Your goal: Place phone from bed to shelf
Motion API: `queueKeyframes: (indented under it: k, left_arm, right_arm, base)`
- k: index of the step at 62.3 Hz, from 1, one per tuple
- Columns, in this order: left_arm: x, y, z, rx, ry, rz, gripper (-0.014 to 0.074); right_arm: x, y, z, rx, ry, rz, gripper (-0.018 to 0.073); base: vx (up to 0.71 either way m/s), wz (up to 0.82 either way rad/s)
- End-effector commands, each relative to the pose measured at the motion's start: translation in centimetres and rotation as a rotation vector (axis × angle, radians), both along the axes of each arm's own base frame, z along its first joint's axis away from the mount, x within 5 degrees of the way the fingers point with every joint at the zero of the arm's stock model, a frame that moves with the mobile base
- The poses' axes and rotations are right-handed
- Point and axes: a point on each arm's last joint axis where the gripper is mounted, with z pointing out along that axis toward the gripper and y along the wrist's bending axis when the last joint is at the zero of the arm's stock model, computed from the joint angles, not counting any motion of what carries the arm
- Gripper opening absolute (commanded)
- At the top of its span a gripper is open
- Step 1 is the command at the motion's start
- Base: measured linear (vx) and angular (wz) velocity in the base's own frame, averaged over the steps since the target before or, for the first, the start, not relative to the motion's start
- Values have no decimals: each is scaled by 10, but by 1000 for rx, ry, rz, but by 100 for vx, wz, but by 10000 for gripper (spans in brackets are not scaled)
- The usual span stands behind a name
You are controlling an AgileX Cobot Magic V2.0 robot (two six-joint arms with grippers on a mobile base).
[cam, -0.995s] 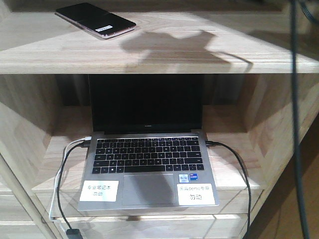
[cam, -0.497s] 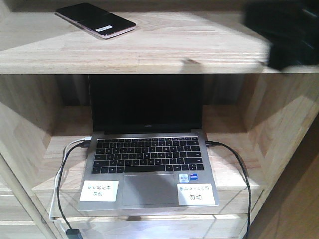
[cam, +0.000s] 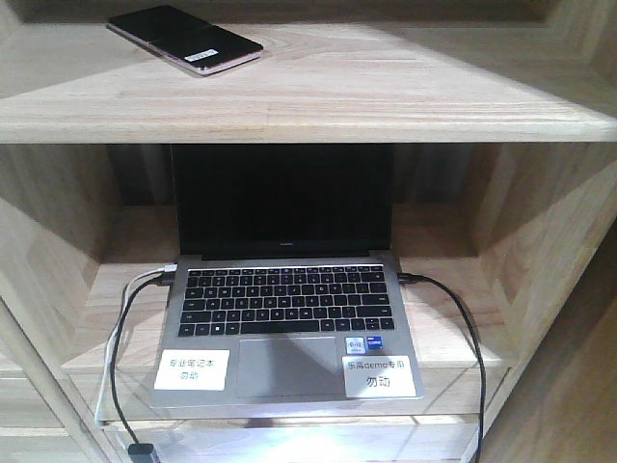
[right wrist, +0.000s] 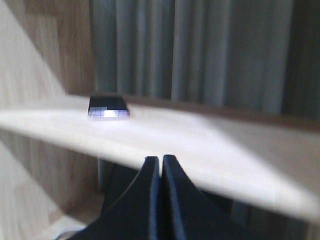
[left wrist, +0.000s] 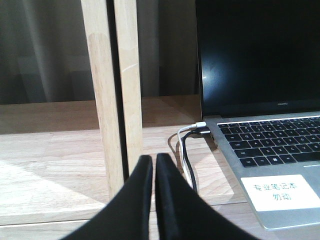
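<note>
The phone (cam: 183,39) lies flat near the shelf's (cam: 386,96) top board's back-left corner. Right gripper (right wrist: 160,162) and left gripper (left wrist: 153,161) both clenched, empty. Placement looks complete; next, simply pull clear.

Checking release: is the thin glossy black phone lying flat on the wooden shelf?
Flat. The thin glossy black phone lies face up on the light wooden shelf's top board, no gripper touching it.
</note>
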Motion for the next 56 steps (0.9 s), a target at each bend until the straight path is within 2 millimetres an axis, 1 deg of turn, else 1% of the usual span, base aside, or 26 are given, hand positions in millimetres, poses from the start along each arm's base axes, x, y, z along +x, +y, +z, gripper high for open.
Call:
queueKeyframes:
  k: [1,10,56]
  left_arm:
    - [1,1,6,-17,-73,10,1]
    - [1,1,6,-17,-73,10,1]
    - [1,1,6,-17,-73,10,1]
  right_arm:
    - [-2,-5,5,36,-56,-43,-1]
    - [-2,-4,-1,24,-32,-32,-1]
    - [-2,-4,-1,28,-30,-30,-1]
  base:
    - [0,0]
    - [0,0]
    - [0,0]
